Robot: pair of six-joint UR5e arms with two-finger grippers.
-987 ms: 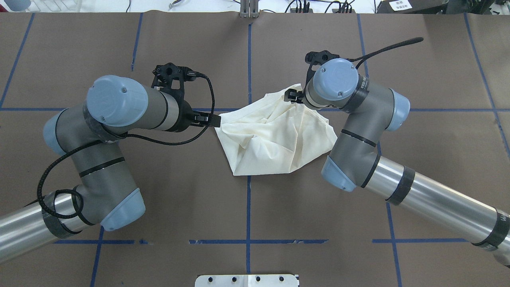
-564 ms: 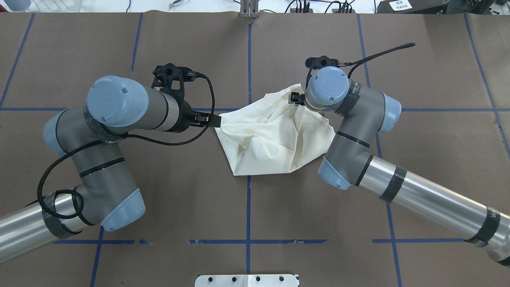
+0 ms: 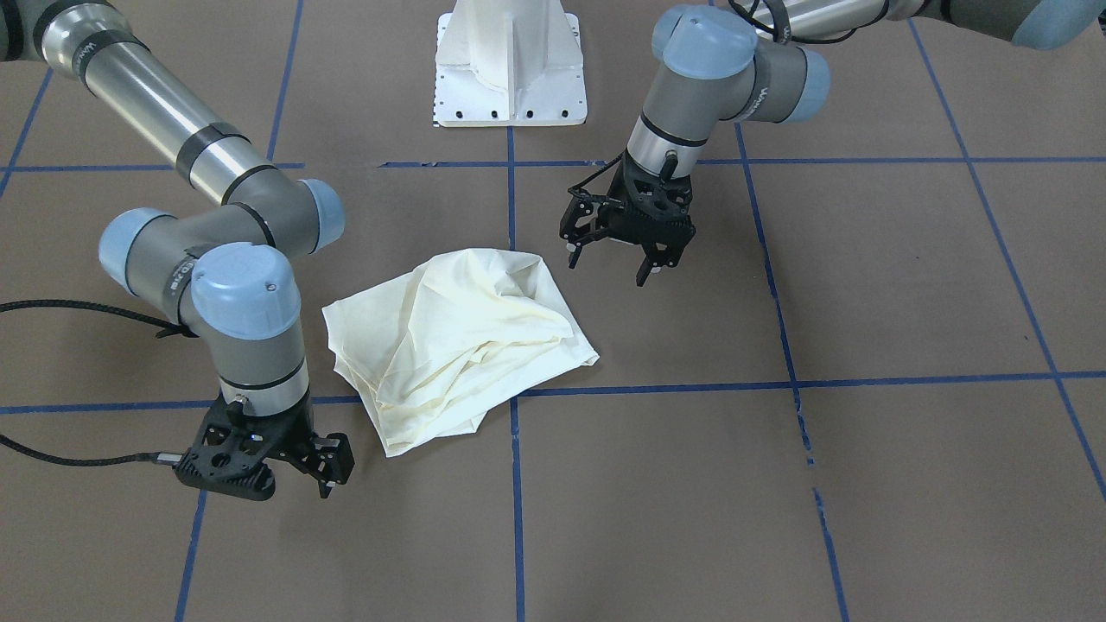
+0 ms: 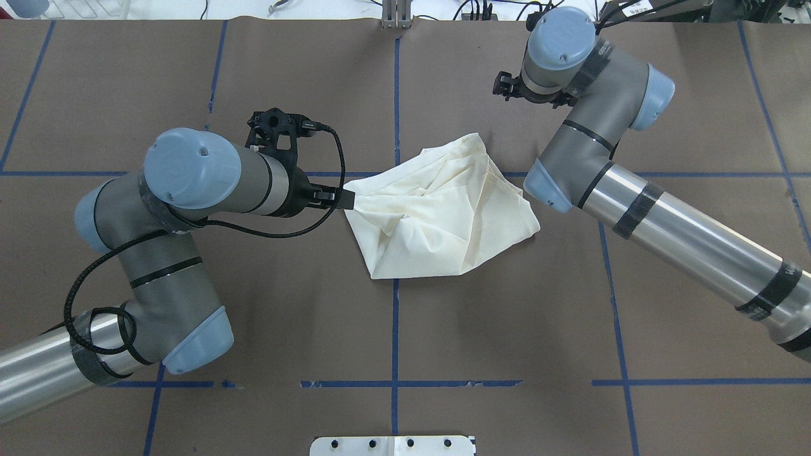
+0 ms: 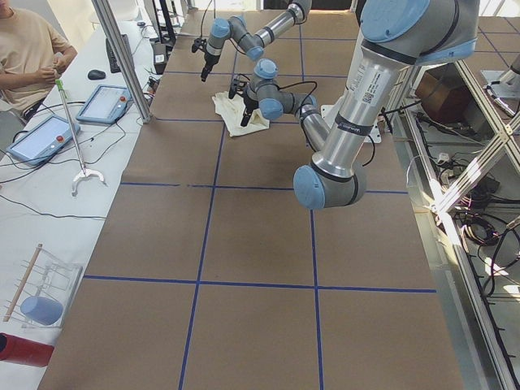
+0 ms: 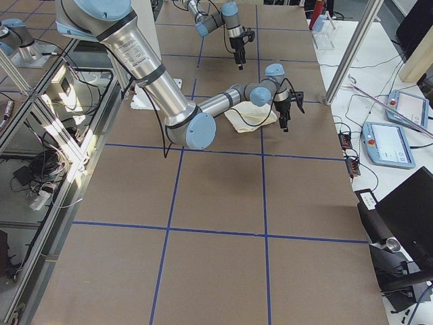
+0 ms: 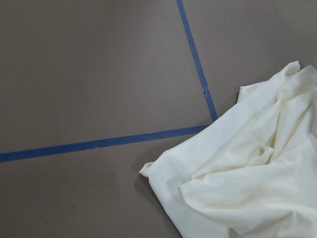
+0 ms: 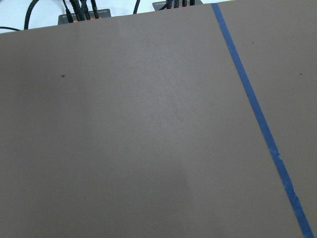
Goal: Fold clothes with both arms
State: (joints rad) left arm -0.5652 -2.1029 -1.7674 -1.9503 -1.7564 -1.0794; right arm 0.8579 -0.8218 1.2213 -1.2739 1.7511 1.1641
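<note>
The clothes are one cream shirt (image 3: 458, 345) lying crumpled in a rough heap mid-table (image 4: 443, 215), with only plain cloth showing. My left gripper (image 3: 607, 266) is open and hovers beside the heap's corner on my left (image 4: 339, 197). Its wrist view has the cloth (image 7: 247, 188) at the lower right and no fingers on it. My right gripper (image 3: 333, 473) looks open and empty. It is off the cloth, toward the far table edge (image 4: 504, 85), and its wrist view has only bare table.
The table is brown paper (image 4: 285, 304) crossed by blue tape lines (image 4: 394, 329). The white pedestal base (image 3: 510, 69) stands at the robot's edge. A person (image 5: 24, 49) sits at a side bench with tablets. Cables (image 8: 79, 10) lie along the far edge.
My right gripper has left the shirt's far corner and swung away toward the far table edge. The left gripper shifted slightly toward the robot. The shirt lies as before.
</note>
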